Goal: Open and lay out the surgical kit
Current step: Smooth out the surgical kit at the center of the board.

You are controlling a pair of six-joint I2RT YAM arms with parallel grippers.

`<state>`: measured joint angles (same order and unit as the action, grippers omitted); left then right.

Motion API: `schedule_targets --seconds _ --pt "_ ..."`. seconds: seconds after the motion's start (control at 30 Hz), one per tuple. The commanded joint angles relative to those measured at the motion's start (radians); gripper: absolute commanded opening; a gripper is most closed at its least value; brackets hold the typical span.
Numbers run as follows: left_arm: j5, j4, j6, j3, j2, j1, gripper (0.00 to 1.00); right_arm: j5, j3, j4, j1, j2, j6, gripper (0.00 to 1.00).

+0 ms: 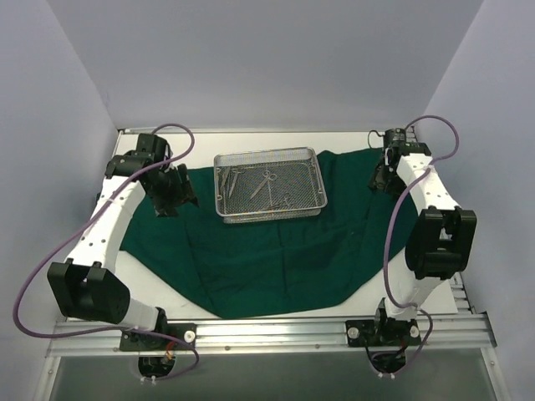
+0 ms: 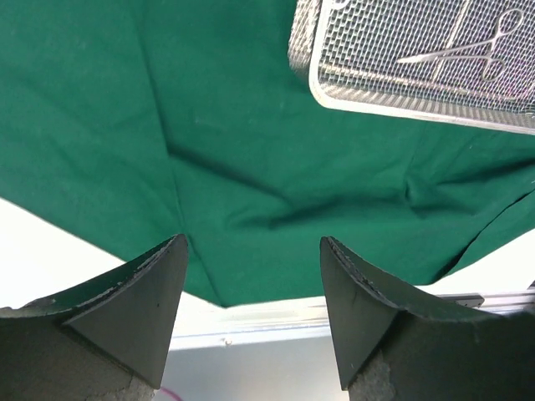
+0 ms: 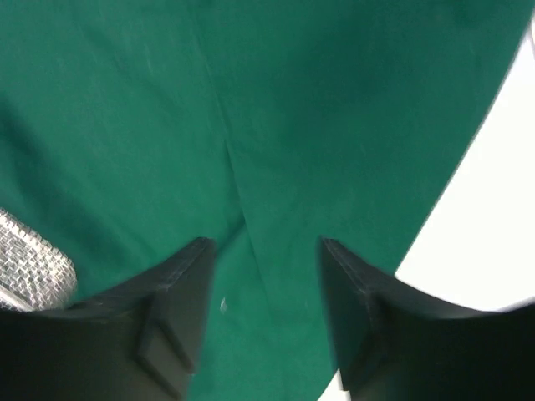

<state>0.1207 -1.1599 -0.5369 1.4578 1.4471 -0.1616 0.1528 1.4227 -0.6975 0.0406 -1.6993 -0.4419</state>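
Note:
The dark green drape (image 1: pixel 267 251) lies spread over the white table, creased. The silver mesh tray (image 1: pixel 269 185) sits on its far middle, holding several steel scissors and forceps (image 1: pixel 263 184). My left gripper (image 1: pixel 174 199) is open and empty above the drape's left part; its wrist view shows the drape (image 2: pixel 209 150), the tray's corner (image 2: pixel 418 92) and a pair of scissors (image 2: pixel 468 50). My right gripper (image 1: pixel 383 180) is open and empty over the drape's far right corner; its wrist view shows green cloth (image 3: pixel 292 125) and a bit of mesh tray (image 3: pixel 29 267).
White walls enclose the table on the left, right and back. An aluminium rail (image 1: pixel 267 334) runs along the near edge with both arm bases. Bare white table (image 1: pixel 159 288) shows at the near left and near right of the drape.

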Motion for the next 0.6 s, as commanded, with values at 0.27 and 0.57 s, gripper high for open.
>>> schedule_targets --seconds 0.27,0.57 --pt "0.077 0.088 0.087 0.036 0.108 0.033 0.72 0.067 0.220 0.035 -0.007 -0.256 0.037 0.38" --pt "0.114 0.088 0.112 0.070 0.156 0.088 0.72 0.082 0.116 0.056 -0.025 -0.298 0.028 0.43"
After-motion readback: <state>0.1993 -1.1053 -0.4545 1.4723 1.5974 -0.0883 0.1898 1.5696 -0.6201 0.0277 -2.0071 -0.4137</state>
